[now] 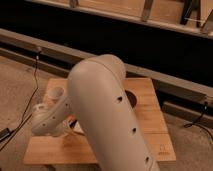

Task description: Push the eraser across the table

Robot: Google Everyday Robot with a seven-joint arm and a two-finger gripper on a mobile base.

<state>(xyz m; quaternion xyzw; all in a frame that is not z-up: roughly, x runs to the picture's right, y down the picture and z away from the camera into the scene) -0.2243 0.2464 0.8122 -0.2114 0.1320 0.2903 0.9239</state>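
My arm's big pale housing (pixel 107 115) covers the middle of the light wooden table (pixel 145 117). Its wrist (pixel 49 120) reaches down over the table's left part. The gripper sits under that wrist, hidden from this view, and it is shut. The eraser is hidden behind the arm. A small reddish-orange bit (pixel 73 122) and a whitish bit (pixel 79 128) peek out beside the wrist; I cannot tell what they are.
A white cup (pixel 56 93) stands near the table's back left, just behind the wrist. A dark round thing (pixel 131 98) shows at the arm's right edge. Black cables (pixel 31 100) run over the floor on the left. A long low rail (pixel 165 82) runs behind the table.
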